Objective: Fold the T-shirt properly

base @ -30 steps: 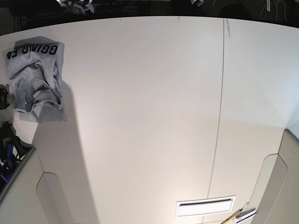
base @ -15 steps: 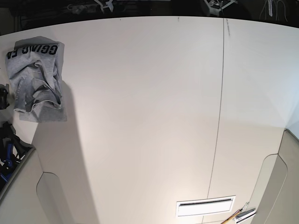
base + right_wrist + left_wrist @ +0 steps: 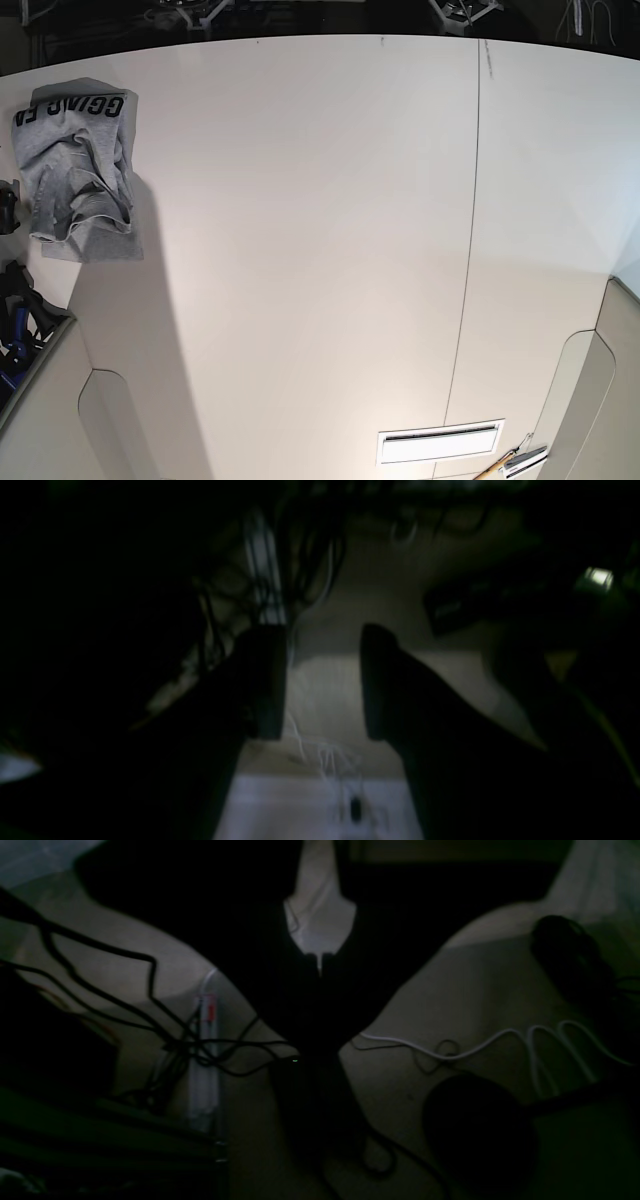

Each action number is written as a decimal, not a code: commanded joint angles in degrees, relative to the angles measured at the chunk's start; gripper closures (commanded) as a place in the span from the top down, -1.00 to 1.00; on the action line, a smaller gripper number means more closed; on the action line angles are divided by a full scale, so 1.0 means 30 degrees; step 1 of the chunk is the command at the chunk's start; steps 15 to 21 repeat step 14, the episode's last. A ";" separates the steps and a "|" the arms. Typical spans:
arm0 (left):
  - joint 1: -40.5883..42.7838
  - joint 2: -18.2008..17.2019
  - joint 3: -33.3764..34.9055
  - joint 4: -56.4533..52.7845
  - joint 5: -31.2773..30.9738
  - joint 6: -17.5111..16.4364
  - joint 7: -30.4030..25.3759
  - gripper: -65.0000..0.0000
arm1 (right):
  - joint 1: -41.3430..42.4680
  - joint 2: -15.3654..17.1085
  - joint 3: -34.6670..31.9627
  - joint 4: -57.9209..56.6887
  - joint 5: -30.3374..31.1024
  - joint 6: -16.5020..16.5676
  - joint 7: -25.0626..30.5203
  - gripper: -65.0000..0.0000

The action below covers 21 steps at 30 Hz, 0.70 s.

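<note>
Right tool [image 3: 322,680]: fingers now stand apart with a clear gap, nothing between them, where a second ago it read closed; likely readying for a grab. Left tool [image 3: 320,967] pinched closed, empty, over dim floor and cables. Neither is above the desk [image 3: 320,250]. T-shirt [image 3: 78,170] unmoved, crumpled at the desk's far left edge, unfolded. Black block letters show, upside down; roughly "GGIAO", not surely legible.

Bright white table [image 3: 320,250], dark surroundings
</note>
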 commanded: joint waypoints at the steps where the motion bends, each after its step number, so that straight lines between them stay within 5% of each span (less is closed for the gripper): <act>1: 0.0124 0.0029 0.0007 0.0080 -0.0029 0.0007 -0.0189 -1.00 | 0.0109 -0.0029 0.0015 0.0036 0.0073 0.0299 -0.0051 -0.25; 21: 0.0117 0.0648 0.0015 0.0087 -0.0029 0.0000 -0.0197 -1.00 | 0.0087 -0.0204 0.0015 0.0291 0.0087 0.0554 -0.0211 -0.25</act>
